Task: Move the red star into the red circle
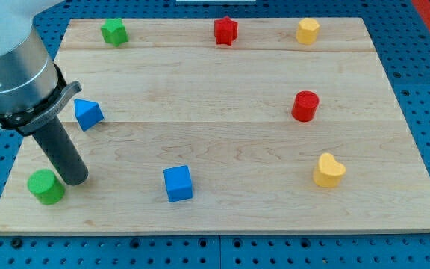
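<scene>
The red star (225,31) sits near the view's top edge of the wooden board (222,127), around the middle. The red circle (304,105), a short red cylinder, stands on the right half of the board, below and to the right of the star. My tip (74,178) rests on the board at the view's lower left, far from both red blocks. It is just right of a green cylinder (45,187) and below a blue triangle (87,113).
A green star-like block (113,31) is at the top left and a yellow block (307,31) at the top right. A blue cube (178,183) sits at bottom centre. A yellow heart (328,170) sits at lower right.
</scene>
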Robot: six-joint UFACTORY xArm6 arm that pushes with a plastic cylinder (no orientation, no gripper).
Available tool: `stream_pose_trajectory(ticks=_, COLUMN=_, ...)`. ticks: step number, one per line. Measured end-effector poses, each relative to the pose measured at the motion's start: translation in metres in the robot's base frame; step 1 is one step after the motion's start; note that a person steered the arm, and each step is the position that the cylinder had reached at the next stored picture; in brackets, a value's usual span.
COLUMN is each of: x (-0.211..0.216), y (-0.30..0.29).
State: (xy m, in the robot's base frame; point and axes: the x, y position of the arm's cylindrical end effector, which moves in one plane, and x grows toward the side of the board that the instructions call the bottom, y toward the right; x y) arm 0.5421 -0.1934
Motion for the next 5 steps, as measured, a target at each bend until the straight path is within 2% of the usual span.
stream_pose_trajectory(ticks=1, x=-0.002, y=0.004)
stream_pose_trajectory(ticks=2, x=-0.058, y=0.067)
stream_pose_trajectory(ticks=3, x=-0.070, y=0.126)
stream_pose_trajectory(ticks=5, x=-0.075, y=0.294)
